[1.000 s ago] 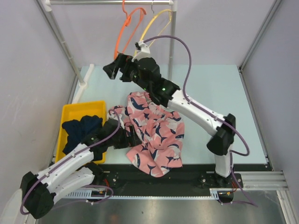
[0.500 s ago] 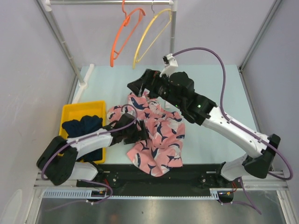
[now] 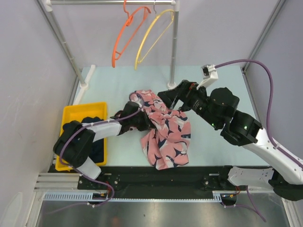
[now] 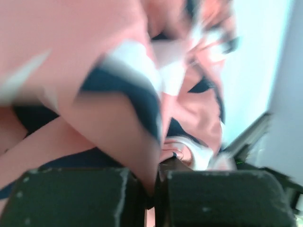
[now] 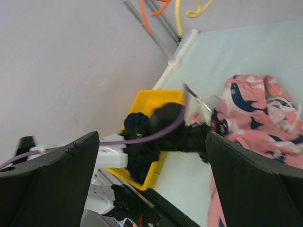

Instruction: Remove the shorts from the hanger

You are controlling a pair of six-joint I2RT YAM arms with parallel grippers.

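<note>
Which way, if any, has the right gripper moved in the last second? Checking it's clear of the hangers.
Yes. The right gripper has moved away from the yellow hanger, toward the near right, beside the pink printed shorts.

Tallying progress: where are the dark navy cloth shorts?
The dark navy shorts sit in the yellow plastic bin, top view's left side, partly under the left arm.

The right fingers (image 5: pixel 47 184) stand spread wide. Pink printed shorts (image 5: pixel 258 118) lie on the surface (image 5: pixel 227 52), near a yellow bin (image 5: pixel 156 94) holding navy shorts (image 5: pixel 136 122).
</note>
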